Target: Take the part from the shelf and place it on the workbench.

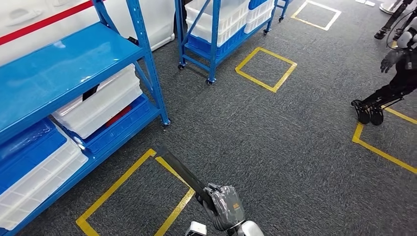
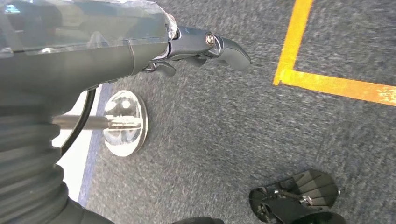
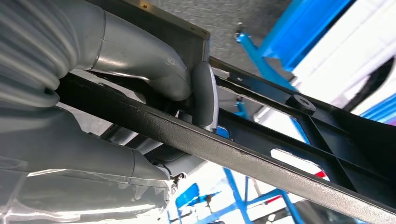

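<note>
The part [image 1: 181, 170] is a long, flat black bar, and in the head view it slants up and left from my right hand [image 1: 224, 206] at the bottom centre. That hand grips one end of it. In the right wrist view the thumb [image 3: 204, 95] and fingers wrap the part [image 3: 261, 154], which shows ribs and cut-outs. My left hand [image 2: 140, 46] hangs over grey carpet with nothing in it; its dark fingers [image 2: 219, 45] are loosely curled. The blue shelf [image 1: 64, 69] I face stands to the left.
White bins [image 1: 101, 103] sit on the lower shelf boards. A second blue rack [image 1: 216, 29] stands further back. Yellow tape squares [image 1: 265, 69] mark the carpet. Another robot [image 1: 393, 78] stands at the right edge. A round metal foot [image 2: 125, 121] rests on the floor below my left hand.
</note>
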